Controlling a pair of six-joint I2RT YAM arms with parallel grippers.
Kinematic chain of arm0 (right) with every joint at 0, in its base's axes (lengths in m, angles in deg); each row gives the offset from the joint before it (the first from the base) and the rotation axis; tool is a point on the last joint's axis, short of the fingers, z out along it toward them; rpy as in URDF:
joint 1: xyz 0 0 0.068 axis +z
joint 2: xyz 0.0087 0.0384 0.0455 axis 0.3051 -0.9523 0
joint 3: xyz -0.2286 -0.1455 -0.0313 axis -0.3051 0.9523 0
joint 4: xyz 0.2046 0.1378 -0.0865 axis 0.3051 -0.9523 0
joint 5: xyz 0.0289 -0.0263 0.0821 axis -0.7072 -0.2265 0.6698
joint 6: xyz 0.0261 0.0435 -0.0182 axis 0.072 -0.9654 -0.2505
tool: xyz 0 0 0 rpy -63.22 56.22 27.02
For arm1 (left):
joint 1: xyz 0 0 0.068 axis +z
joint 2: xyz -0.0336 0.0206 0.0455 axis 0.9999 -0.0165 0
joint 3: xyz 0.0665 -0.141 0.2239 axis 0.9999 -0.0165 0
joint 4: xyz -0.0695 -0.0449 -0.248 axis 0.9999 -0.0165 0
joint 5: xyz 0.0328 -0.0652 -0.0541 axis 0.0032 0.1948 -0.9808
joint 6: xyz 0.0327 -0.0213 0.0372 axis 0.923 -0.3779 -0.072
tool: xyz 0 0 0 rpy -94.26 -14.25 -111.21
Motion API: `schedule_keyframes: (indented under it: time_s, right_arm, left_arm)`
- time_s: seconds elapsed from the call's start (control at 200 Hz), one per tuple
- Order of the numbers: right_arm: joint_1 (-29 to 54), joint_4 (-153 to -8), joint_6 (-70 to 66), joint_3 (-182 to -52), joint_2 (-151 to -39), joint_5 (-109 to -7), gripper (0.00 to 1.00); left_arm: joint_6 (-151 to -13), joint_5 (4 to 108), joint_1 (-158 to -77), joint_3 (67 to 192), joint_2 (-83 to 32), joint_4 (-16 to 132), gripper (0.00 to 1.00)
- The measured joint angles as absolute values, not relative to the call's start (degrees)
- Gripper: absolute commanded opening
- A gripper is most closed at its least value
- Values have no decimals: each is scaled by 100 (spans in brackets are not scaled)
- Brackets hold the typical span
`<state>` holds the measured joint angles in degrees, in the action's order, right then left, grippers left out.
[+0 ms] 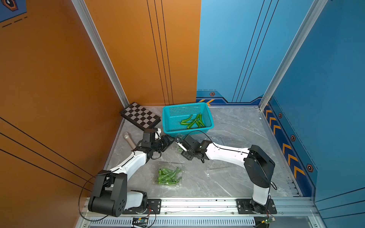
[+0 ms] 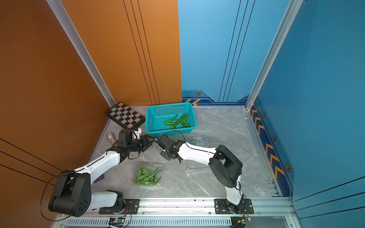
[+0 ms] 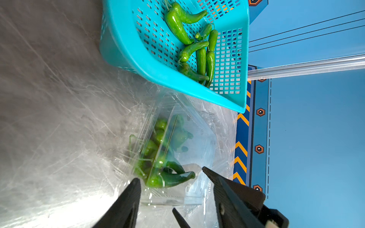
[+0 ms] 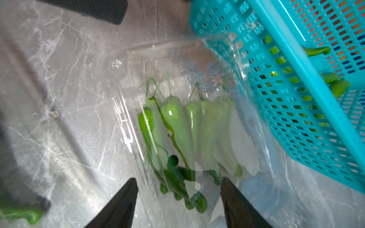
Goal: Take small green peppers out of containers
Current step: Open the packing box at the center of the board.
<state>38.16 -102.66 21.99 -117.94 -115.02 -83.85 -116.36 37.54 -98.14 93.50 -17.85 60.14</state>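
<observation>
Flanking one box (image 1: 177, 149) in both top views: left claw (image 1: 172, 141) and right claw (image 1: 180, 145) sit nearly tip to tip just in front of basket (image 1: 210, 115), with the box mostly hidden under them. Clash risk if either advances. Front box (image 1: 178, 165), shut and full of peppers (image 1: 167, 174), lies well apart near the rail.

Left wrist: jaws apart, box end between them, peppers inside, nothing visibly clamped. Closing here could buckle the thin wall or skid the box into the basket.

Right wrist, blurry: jaws apart, box and peppers just past the tips, lid looks partly raised. A snagged lid could tip peppers onto table (image 4: 59, 98). Basket wall is just beside the box, so no room there. Bare table on the far side, and more to the robot's right in top views.
</observation>
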Motion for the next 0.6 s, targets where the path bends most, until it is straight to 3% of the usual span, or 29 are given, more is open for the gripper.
schedule_keyframes:
  time_s: [0.596]
  right_arm:
    - [3798,-10205,2197,-11896,-11618,-8557,66]
  left_arm:
    - [-11647,3539,-9477,9169,-1798,6077,59]
